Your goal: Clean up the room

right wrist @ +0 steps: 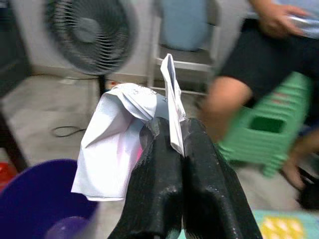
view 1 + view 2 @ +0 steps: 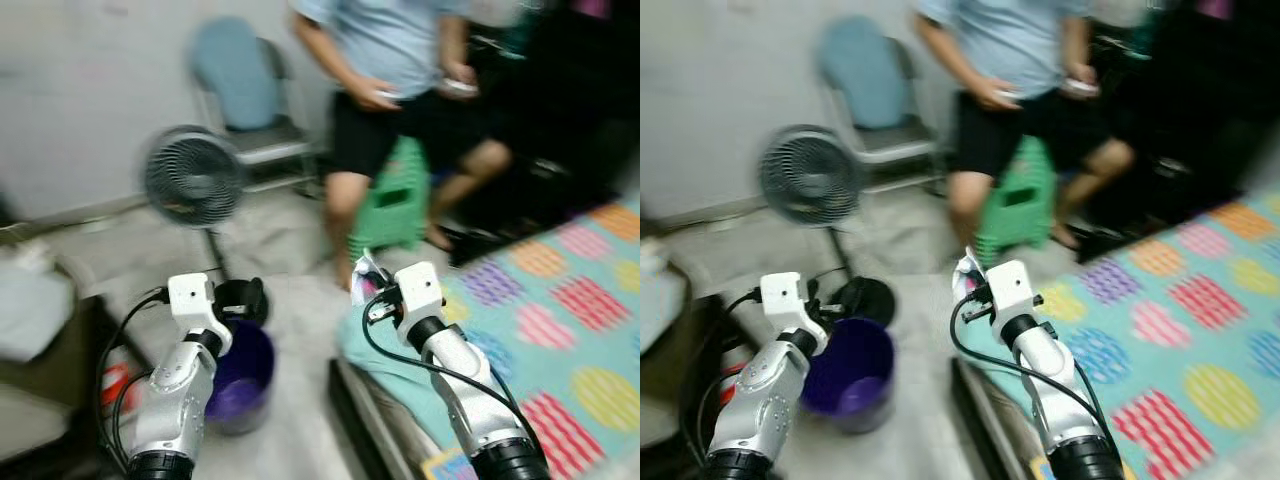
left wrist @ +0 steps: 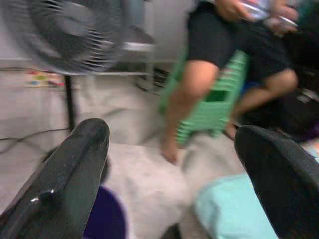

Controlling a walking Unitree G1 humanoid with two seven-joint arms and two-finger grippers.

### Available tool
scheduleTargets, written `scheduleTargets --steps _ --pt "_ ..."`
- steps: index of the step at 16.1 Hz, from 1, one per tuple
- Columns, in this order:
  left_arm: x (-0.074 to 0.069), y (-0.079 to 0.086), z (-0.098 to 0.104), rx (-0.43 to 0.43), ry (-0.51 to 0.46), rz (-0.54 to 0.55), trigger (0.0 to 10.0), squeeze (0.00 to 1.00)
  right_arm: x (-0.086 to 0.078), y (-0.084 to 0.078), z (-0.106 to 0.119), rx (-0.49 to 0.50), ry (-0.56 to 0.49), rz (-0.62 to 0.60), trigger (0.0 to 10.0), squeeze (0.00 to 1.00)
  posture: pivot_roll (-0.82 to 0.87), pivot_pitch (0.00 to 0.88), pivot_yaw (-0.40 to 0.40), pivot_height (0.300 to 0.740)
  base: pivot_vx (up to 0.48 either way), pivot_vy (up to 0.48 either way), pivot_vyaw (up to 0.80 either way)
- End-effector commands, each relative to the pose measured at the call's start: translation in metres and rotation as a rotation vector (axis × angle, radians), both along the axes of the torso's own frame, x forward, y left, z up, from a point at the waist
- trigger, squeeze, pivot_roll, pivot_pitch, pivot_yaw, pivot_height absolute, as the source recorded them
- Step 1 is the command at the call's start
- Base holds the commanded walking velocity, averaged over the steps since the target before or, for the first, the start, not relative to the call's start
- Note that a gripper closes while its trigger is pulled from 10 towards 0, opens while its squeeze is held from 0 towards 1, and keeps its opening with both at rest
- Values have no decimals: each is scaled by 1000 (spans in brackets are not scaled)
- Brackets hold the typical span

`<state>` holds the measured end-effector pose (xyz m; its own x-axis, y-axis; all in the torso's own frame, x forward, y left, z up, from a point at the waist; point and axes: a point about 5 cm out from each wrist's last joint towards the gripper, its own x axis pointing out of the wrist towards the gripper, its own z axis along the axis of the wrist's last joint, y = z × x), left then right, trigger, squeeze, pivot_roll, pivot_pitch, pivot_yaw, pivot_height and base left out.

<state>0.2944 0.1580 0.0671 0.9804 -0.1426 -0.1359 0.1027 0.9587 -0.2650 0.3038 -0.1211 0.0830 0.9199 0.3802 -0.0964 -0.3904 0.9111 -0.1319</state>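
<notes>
A person point(image 2: 400, 60) is sitting on a green stool point(image 2: 393, 205) beyond a standing fan point(image 2: 192, 178). A mattress with a patterned sheet point(image 2: 560, 300) is lying on the robot's right, a purple bucket point(image 2: 240, 375) on the floor between the arms. The right gripper point(image 1: 172, 132) is pinching a crumpled white paper point(image 1: 112, 144) tight, above the mattress edge, beside the bucket. The left gripper point(image 3: 172, 149) is hovering with fingers wide apart, holding nothing.

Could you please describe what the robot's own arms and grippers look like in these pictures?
Both arms are silver metal segments with black joints, each ending in a boxy white wrist block. Loose black cables loop along each forearm. The left gripper and right gripper each have two long, glossy black fingers with rounded tips. No markings can be made out.
</notes>
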Motion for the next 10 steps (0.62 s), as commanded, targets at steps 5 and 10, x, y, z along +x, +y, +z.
scheduleTargets --steps 5,10 --pt "6 -6 4 25 -28 -35 10000 0 4 1 6 5 -26 10 10000 0 -142 0 15 740 0 0 640" --pt "8 -9 8 37 -56 -62 10000 0 13 4 22 -28 -102 43 10000 0 -141 0 29 740 0 0 0"
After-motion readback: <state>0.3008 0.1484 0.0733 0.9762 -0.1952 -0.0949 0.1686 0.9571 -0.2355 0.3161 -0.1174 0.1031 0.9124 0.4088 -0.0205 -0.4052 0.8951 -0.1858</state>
